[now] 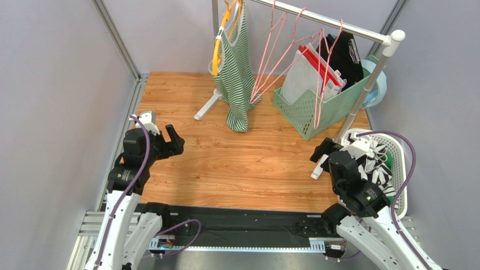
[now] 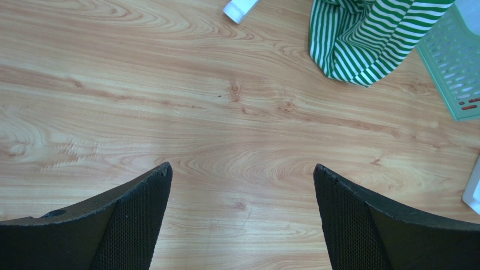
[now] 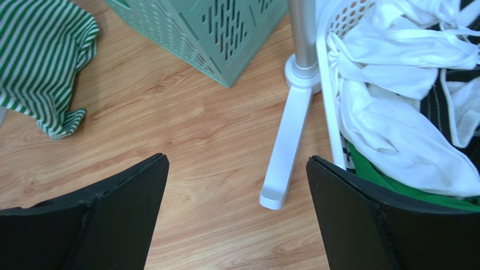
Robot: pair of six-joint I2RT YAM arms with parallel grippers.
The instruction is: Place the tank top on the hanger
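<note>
A: What is being held by the tools?

B: Nothing is being held. The left gripper [image 2: 242,171] is being shown with its jaws spread as wide as they go, over bare table [image 1: 253,163], on the near side of the clothes rail [image 1: 338,23] and towards its left foot. The right gripper [image 3: 236,160] is being shown just as wide and just as empty, near the rail's right foot.

A: Where is the tank top being seen?

B: The tank top [image 3: 394,135] is being seen crumpled in the white basket [image 3: 327,84], which is touching the rail's right foot. It is lying on other clothes and is not being touched.

A: And the hanger?

B: The hanger [image 1: 265,50] is being seen bare on the rail among other pink ones, right of the striped top [image 1: 234,62].

A: How far along is the task being judged?

B: It is being judged as not begun. The top is yet to be lifted out, a hanger taken, and the straps threaded on.
</note>
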